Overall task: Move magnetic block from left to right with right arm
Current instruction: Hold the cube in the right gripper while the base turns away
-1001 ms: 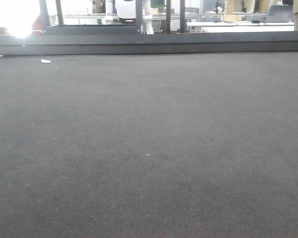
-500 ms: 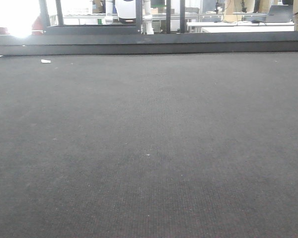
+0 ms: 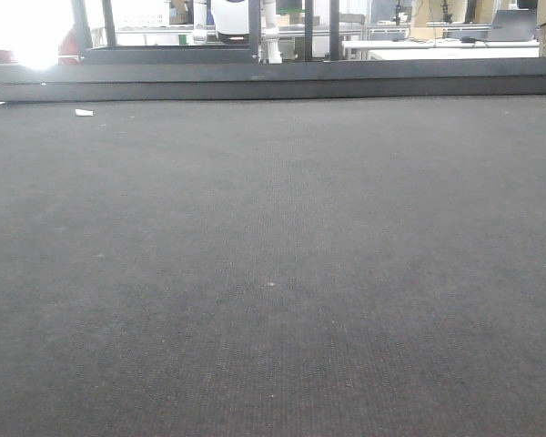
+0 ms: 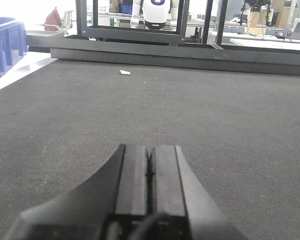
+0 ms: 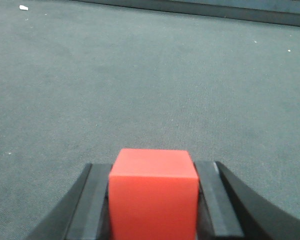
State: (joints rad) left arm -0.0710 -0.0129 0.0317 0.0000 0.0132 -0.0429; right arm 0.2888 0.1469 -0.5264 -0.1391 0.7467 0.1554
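Right wrist view, nearest: right gripper (image 5: 153,172), black, its two fingers (image 5: 96,200) parted by the width of one cube and closed against opposite sides of the magnetic block (image 5: 153,205). The block is a plain matte bright-red cube with sharp edges, top and near faces showing, seated square between the pads. Whether its underside touches the surface below cannot be told. Beneath and beyond: dark grey woven mat (image 5: 150,75), flat, running back to a dark rail (image 5: 240,12) at the far edge. One white scrap (image 5: 23,7) lies at the far left of this view, near the rail. Left wrist view, nearest: left gripper (image 4: 150,167), black, fingers pressed flat together with only a thin seam between them, nothing held. Beyond it, the mat (image 4: 215,110), with the white scrap (image 4: 124,72) lying well ahead and slightly left, near the rail (image 4: 190,56). Far left, off the mat: blue bin (image 4: 5,45). Behind the rail: black upright frame (image 4: 81,20) and a white figure (image 4: 156,10). Front-facing view: mat (image 3: 273,273), white scrap (image 3: 84,113) at far left, rail (image 3: 273,82) across the back.
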